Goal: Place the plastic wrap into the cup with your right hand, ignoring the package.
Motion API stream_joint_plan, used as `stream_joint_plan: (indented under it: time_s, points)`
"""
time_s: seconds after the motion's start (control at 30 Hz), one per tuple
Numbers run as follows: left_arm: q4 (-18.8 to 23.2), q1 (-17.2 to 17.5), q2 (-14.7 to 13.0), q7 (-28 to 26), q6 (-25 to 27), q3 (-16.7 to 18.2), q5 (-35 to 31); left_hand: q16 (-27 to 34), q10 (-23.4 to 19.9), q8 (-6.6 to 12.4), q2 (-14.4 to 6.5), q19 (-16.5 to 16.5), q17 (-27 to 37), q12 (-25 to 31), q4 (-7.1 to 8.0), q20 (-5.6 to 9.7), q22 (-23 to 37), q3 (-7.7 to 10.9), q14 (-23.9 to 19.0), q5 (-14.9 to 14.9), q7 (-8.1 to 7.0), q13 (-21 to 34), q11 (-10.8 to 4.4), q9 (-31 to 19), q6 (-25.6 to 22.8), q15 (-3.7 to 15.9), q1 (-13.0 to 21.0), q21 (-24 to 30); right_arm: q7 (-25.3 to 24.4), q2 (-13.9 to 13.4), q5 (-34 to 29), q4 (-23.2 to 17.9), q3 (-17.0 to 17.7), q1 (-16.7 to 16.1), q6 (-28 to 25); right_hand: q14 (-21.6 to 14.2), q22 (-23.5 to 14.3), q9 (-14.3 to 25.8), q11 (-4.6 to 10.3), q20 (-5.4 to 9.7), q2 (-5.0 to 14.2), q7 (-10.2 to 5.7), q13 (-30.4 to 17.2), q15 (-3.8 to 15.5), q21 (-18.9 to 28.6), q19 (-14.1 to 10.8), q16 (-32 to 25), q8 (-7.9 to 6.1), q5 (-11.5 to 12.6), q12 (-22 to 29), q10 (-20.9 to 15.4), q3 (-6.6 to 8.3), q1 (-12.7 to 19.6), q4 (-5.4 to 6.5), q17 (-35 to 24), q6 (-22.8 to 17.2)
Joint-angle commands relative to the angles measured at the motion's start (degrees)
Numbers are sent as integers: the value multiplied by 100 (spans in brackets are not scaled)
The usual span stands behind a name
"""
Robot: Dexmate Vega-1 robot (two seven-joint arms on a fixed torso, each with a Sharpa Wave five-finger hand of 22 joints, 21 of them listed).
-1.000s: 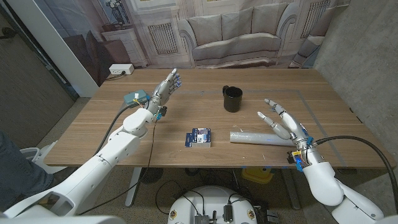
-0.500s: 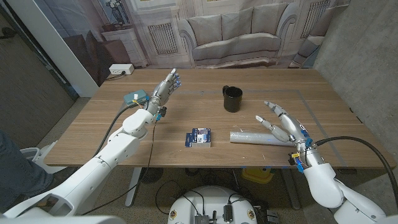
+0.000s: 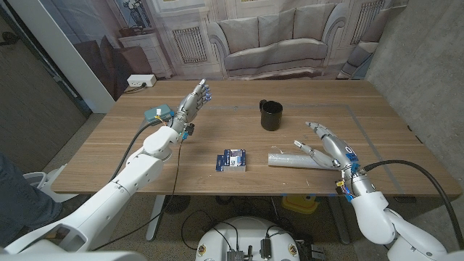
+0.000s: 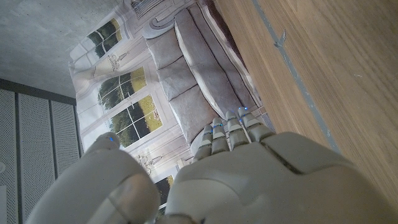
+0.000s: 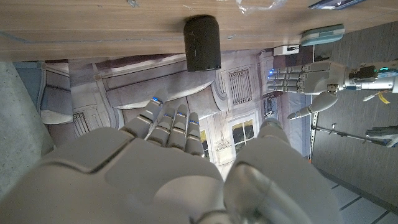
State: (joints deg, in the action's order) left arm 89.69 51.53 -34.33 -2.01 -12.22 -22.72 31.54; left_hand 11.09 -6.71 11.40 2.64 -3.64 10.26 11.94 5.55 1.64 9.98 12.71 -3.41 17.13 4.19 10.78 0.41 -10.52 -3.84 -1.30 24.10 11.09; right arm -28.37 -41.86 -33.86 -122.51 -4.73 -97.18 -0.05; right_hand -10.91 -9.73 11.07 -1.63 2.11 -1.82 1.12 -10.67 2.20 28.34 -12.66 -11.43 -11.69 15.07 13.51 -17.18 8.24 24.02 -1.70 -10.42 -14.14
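Right hand [image 3: 328, 148] has moved left, closer to the plastic wrap [image 3: 299, 159]

No legible text anywhere. The package [image 3: 233, 160], lying well off the right hand's [image 3: 330, 147] fingertips, had blue & white print on top, too small to read. No readable marks on the cup [image 3: 271, 115].
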Motion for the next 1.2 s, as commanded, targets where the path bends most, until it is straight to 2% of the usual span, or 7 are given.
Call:
stream_joint_plan:
  time_s: [0.03,0.3,0.37,0.4,0.7,1.1,1.2]
  points:
    - [-118,-106,36,52,11,-20,16,-27,-36,-1,5,-24,25,-13,3,-43,22,-34,-63,-28,11,24,11,-22,-55,8,33,29,-55,-256,-382,-139,-218,45,-668,-57,-16,10,46,278,-7,-51,-17,24,-47,-79,10,-42,84,3,-36,40,131,-86,2,-54]
    - [-199,-172,51,93,2,-22,29,-27,-32,0,-1,-17,25,-16,4,-41,22,-42,-63,-30,13,25,2,-23,-62,10,37,27,8,-435,-474,-194,-389,118,-996,-81,-14,12,53,276,-36,-68,-19,40,-94,-110,16,-45,135,0,-49,79,311,-202,5,-74]
    - [-205,-181,45,104,-12,-15,28,-27,-29,-1,-3,-16,25,-17,4,-42,22,-44,-64,-31,18,25,8,-23,-60,8,38,27,3,-463,-489,-213,-425,128,-1078,-84,-13,13,61,276,-51,-85,-20,44,-112,-117,20,-39,153,-3,-49,92,378,-246,5,-62]
    - [-204,-182,42,104,-19,-10,27,-28,-28,-2,-3,-14,25,-17,4,-43,22,-45,-62,-31,17,25,12,-23,-58,9,39,26,-1,-481,-515,-223,-447,135,-1128,-87,-13,14,123,275,-67,-88,-22,47,-135,-126,25,-38,176,-14,-29,109,465,-301,6,-63]
    - [-219,-190,26,127,-59,34,61,-30,-32,-5,-9,-8,25,-17,5,-48,22,-57,-56,-35,8,25,19,-23,-55,15,43,24,142,-635,-478,-369,-584,132,-1494,-85,-13,18,99,273,-126,-142,-27,68,-214,-159,41,-16,266,-32,-4,172,782,-494,5,-7]
    - [-227,-127,36,130,-150,68,93,-29,-31,-6,-14,-5,25,-19,7,-56,22,-70,-58,-39,13,25,13,-23,-56,12,46,24,352,-893,-468,-547,-727,124,-1901,-43,-17,23,134,272,-223,-182,-32,69,-302,-158,62,19,353,-67,75,192,1028,-635,2,98]
    - [-223,-103,38,122,-165,78,104,-30,-29,-6,-15,-4,25,-20,7,-58,23,-75,-56,-40,11,25,24,-23,-56,14,47,24,419,-937,-487,-605,-771,121,-2056,-12,-18,24,91,278,-237,-172,-34,64,-327,-151,73,27,378,-76,99,200,1089,-661,0,127]
